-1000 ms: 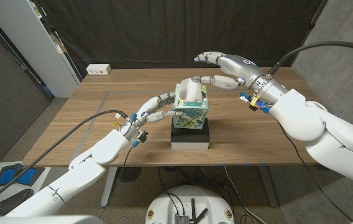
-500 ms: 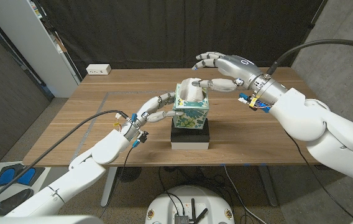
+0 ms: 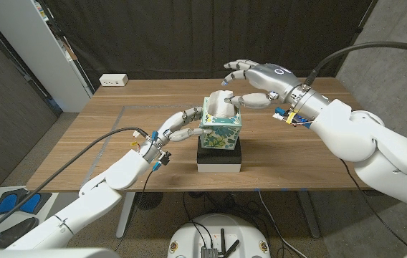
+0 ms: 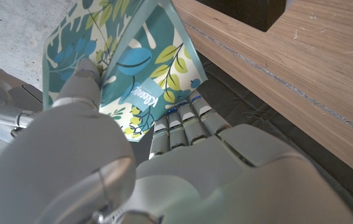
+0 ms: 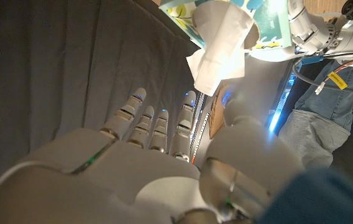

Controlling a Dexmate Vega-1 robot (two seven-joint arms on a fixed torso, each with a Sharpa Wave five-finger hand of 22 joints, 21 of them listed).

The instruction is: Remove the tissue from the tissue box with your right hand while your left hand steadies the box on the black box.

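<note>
Steadying the tissue box [image 3: 221, 127] on the black box [image 3: 219, 154], left robot hand [image 3: 177, 127] grips its side. Tissue [image 3: 220, 102] stands upright just beside right robot hand [image 3: 252, 81], thumb touching it, fingers spread above; grasp uncertain.

Surface [image 3: 117, 143]: a wooden table with a pale plank top; a thin taped or drawn rectangle outline ran across its left part.
Back wall: a black curtain [image 3: 175, 36] hung in folds behind the table.
Right side: a grey concrete wall [image 3: 397, 29] stood beside the curtain.
Left side: a white cabinet [image 3: 53, 50] stood at the picture's edge.
Floor [image 3: 17, 150]: grey.
Power strip [image 3: 113, 80]: white, lay at the table's far left corner.
Light: even, indoor.
</note>
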